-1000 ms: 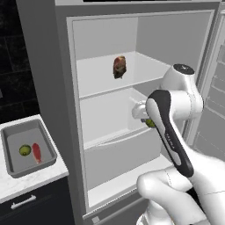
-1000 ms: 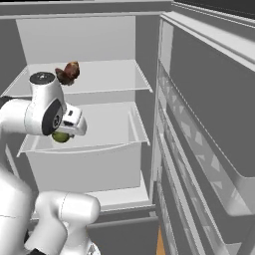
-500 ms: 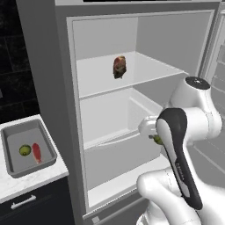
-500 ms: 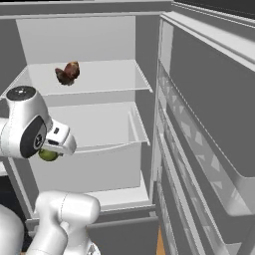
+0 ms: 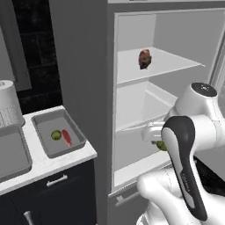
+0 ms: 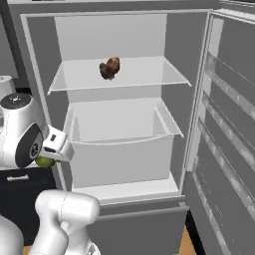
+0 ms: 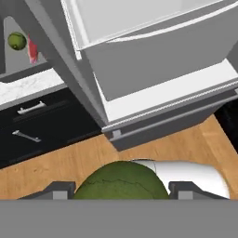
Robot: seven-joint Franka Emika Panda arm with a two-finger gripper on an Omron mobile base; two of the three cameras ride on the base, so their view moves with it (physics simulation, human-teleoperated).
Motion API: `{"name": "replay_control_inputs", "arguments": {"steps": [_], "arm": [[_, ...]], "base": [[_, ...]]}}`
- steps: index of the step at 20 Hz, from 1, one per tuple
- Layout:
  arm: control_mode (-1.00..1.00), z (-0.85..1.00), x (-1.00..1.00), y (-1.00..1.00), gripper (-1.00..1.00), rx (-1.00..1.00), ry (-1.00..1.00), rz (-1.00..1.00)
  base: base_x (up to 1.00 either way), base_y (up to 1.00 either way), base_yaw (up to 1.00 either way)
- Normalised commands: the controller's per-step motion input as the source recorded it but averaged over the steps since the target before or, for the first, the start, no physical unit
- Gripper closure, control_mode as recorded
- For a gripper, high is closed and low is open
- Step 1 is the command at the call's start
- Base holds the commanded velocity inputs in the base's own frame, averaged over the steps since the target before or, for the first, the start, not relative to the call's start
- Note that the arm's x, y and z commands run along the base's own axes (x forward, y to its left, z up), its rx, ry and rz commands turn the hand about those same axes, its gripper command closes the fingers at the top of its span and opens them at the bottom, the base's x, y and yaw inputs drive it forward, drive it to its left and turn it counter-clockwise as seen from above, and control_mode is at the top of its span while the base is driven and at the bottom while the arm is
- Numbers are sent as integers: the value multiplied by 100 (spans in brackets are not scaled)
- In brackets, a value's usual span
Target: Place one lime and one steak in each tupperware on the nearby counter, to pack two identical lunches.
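Observation:
My gripper [image 7: 122, 189] is shut on a green lime [image 7: 120, 180], held in front of the open fridge, level with the drawer. In the left base view the same lime [image 5: 161, 145] peeks out beside my hand. On the white counter [image 5: 52, 163] to the left stand two grey tupperware. The tupperware next to the fridge holds a lime [image 5: 56, 135] and a red steak [image 5: 67, 137]. The other tupperware [image 5: 17, 154] shows nothing inside. A brown steak [image 5: 145, 58] lies on the fridge's upper shelf; it is the steak [image 6: 110, 67] seen in the right base view.
The fridge drawer [image 6: 122, 149] is shut below the shelf, and the fridge door [image 6: 224, 129] hangs open at the right. A white paper towel roll [image 5: 8, 103] sits at the counter's back left. Black cabinet fronts with silver handles [image 7: 30, 108] lie under the counter, over a wooden floor.
The whole picture has shifted, bringing more of the counter into view, so the camera has moved. My hand has drawn back and down from the drawer with the lime still gripped.

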Motion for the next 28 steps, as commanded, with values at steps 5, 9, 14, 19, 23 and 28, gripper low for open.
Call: {"name": "replay_control_inputs", "arguments": {"steps": [5,9,14,19,23,28], "arm": [[100,0,0,0,100,0,0,0],[100,0,0,0,100,0,0,0],[100,0,0,0,100,0,0,0],[-100,0,9,8,100,0,1,0],[-100,-39,75,46,100,0,11,0],[-100,-90,100,47,100,-3,6,0]], "base": [[0,100,14],[14,100,15],[52,95,7],[44,43,0],[0,0,0],[0,0,0]]}}
